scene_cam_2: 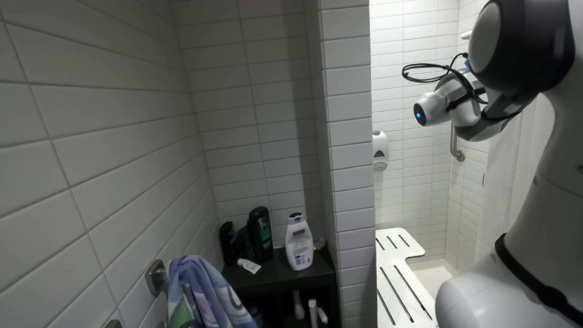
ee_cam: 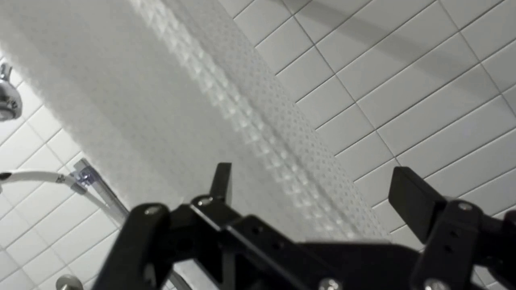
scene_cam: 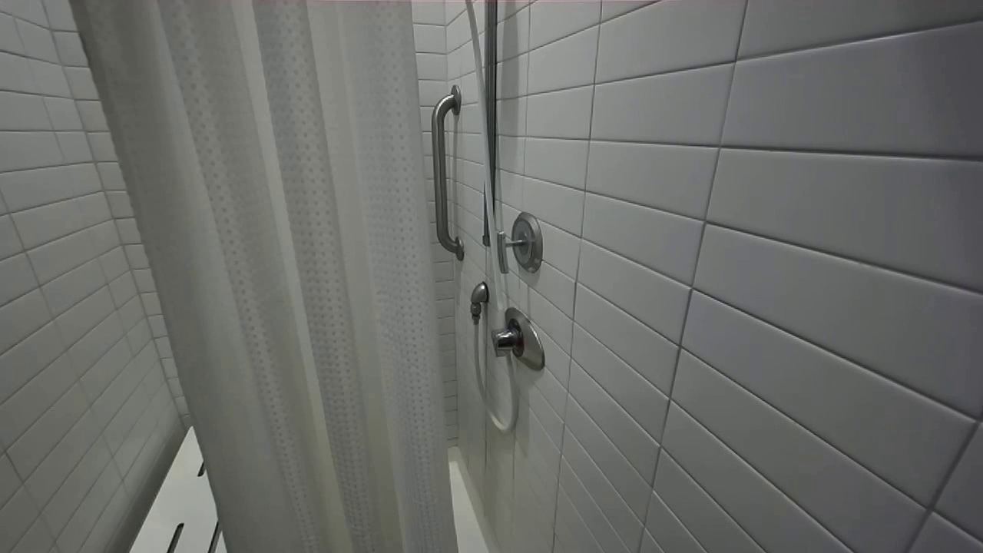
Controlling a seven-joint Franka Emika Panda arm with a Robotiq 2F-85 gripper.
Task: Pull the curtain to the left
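Observation:
The curtain hangs in long vertical folds in an exterior view, with its right edge near the shower fittings. Part of it also shows behind the arm in an exterior view. In the wrist view the curtain runs diagonally from upper left to lower middle, with a dotted edge strip. My gripper is open, its two black fingers wide apart. The curtain's edge passes between them in the picture; the left finger overlaps the fabric and the right finger stands against the tiles. I cannot tell whether either finger touches the curtain. The exterior views do not show the fingers.
A grab bar, shower valves and a hose are on the tiled wall. A white slotted bench stands beyond a tiled pillar. Bottles stand on a dark shelf; a towel hangs nearby.

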